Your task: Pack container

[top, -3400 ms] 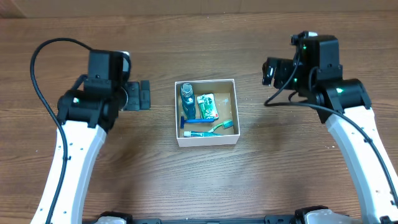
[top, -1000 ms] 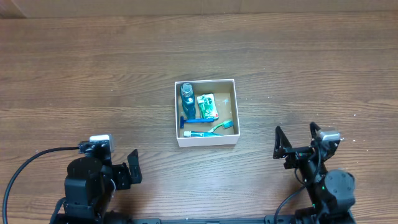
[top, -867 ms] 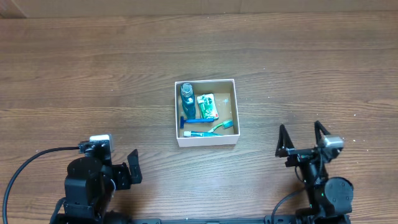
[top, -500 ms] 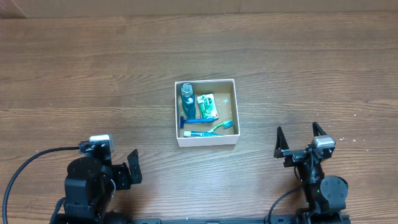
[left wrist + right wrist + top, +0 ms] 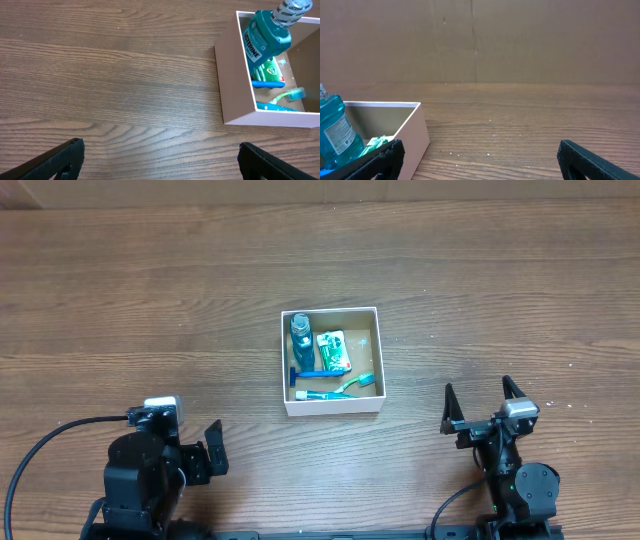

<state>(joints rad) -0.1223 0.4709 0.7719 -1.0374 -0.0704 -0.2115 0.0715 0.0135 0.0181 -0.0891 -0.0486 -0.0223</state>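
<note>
**Table** point(image 5: 150, 300): brown wood grain, filling most of the overhead view. The overhead and right wrist views show a plain brown board point(image 5: 520, 40) standing behind its far edge.

**Container** point(image 5: 335, 406): sits flat at mid-table, open top up, well apart from both pincers. Overhead shows all four walls and the floor. The left wrist view shows its left wall from outside and crops the right part. The right wrist view catches only one corner, at lower left.

**Left pincer** point(image 5: 213, 450): at the near edge, left of the container. Overhead sees it edge-on, so its gap cannot be judged there. The left wrist view shows its fingers spread wide with bare table between them and nothing held.

**Right pincer** point(image 5: 477, 395): at the near edge, right of the container. Both its views show the fingers parted wide and empty.

**Contents, per overhead:**
- A blue bottle point(image 5: 301, 332) stands by the left wall, cap up. Its "LISTERINE" label is legible only from the left wrist.
- A green packet point(image 5: 333, 350) lies just right of the bottle.
- A blue razor point(image 5: 308, 375) lies across, nearer than the bottle.
- A toothbrush point(image 5: 355, 383) lies by the near wall.

The right wrist view shows only the bottle and a sliver of green.
</note>
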